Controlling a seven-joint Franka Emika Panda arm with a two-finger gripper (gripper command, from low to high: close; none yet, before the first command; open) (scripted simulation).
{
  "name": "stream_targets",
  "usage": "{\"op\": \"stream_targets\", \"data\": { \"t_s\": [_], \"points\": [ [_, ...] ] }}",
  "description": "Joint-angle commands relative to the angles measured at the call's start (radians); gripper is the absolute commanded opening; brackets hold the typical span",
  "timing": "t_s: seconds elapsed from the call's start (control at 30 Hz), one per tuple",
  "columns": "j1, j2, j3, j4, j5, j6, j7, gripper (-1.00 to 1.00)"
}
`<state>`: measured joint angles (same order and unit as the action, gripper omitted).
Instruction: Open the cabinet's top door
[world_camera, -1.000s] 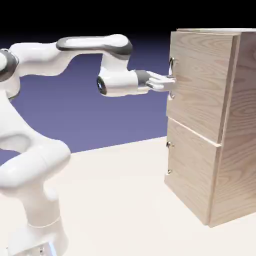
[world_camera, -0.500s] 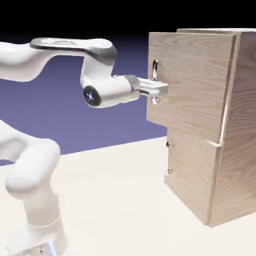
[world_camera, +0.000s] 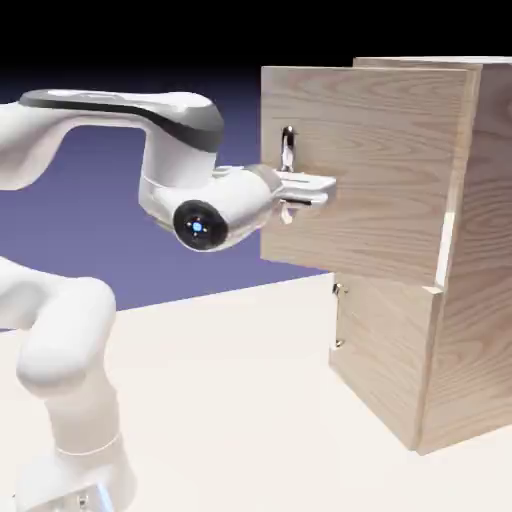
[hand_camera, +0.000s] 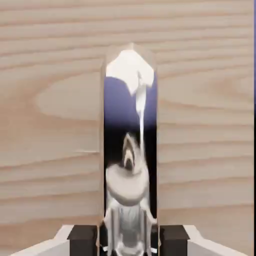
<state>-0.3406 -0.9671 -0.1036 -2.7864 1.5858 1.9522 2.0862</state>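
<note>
A plain blue-violet backdrop stands behind a pale desk (world_camera: 240, 400), and the cabinet (world_camera: 470, 300) rests on that desk at the exterior view's right. Its light wood grain covers a tall box shape. The top door (world_camera: 370, 170) is swung partly out from the cabinet's front, its free edge toward the exterior view's left and its hinged edge at the cabinet's near front corner, where a thin bright gap shows. On this door, near the free edge, sits the slim vertical silver bar handle (world_camera: 288, 150). Below it the shorter lower panel (world_camera: 385, 350) lies flush with the cabinet body, with a slim vertical metal bar handle at its left edge, its two mounts one above the other.

The pincer (world_camera: 305, 190) reaches level from the left and meets the handle at its lower part. In the hand view the mirrored bar (hand_camera: 129, 150) runs upright through the middle, with the dark finger pads (hand_camera: 83, 239) pressed against it on both sides, so the pincer is pinching the handle. Wood grain fills the rest of that view. The white arm (world_camera: 110, 110) bends behind the pincer, its base at the lower left.
</note>
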Motion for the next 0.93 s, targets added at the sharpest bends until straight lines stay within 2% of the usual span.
{"op": "stream_targets", "data": {
  "t_s": [0.0,0.43,0.8,0.9],
  "points": [
    [-0.002,0.014,-0.036,0.010,-0.041,-0.044,-0.002,-1.00],
    [0.089,0.362,-0.460,0.314,-0.431,-0.609,-0.094,-1.00],
    [0.222,0.754,-0.717,0.678,-0.528,-1.075,-0.243,-1.00],
    [0.227,0.830,-0.745,0.742,-0.529,-1.157,-0.277,-1.00]
  ]
}}
